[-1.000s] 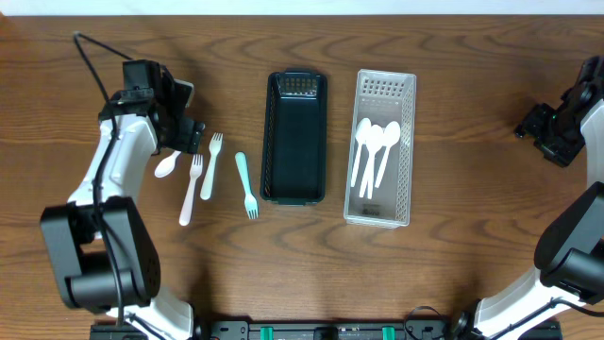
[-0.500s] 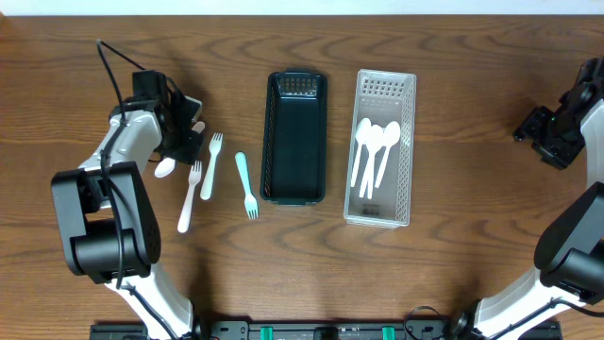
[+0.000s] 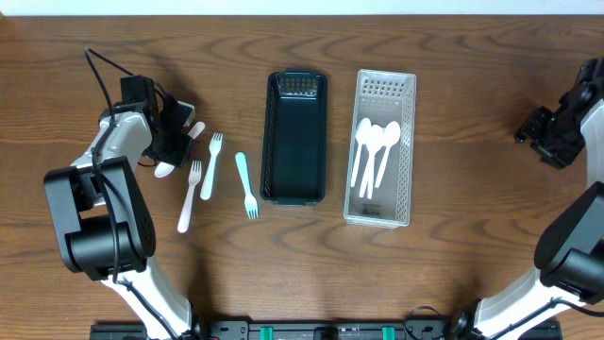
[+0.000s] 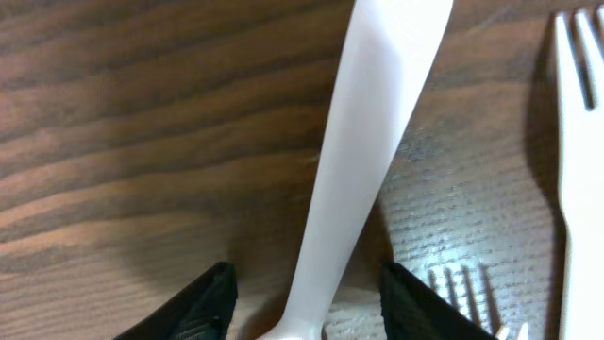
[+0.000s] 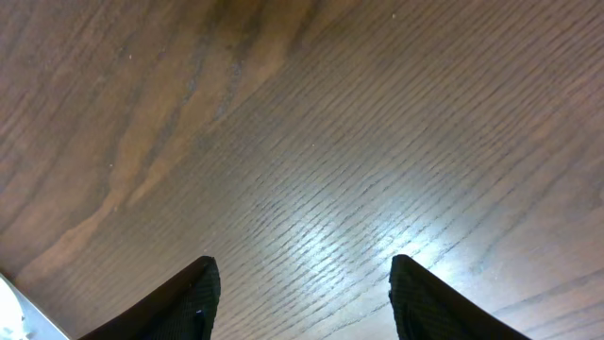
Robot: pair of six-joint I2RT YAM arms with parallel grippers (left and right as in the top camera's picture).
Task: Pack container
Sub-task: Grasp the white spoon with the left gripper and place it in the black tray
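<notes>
A white spoon [image 3: 166, 168] lies on the table at the left, its handle [image 4: 368, 161] running between the fingers of my left gripper [image 3: 174, 142]. That gripper is low over it and open, with a gap on each side of the handle [image 4: 307, 307]. Two white forks [image 3: 211, 162] [image 3: 189, 194] and a teal fork [image 3: 245, 184] lie to the right of the spoon. The black container [image 3: 268, 142] is empty. The clear container [image 3: 408, 142] holds three white spoons [image 3: 375, 151]. My right gripper [image 3: 545, 132] is open and empty over bare wood [image 5: 304, 293].
One white fork [image 4: 578, 142] lies close to the right of my left gripper, and the other fork's tines [image 4: 462, 283] show near its right finger. The two containers stand side by side mid-table.
My left gripper has shifted slightly back toward me and settled lower around the spoon handle. The spoon still lies on the table. The right arm has not moved.
</notes>
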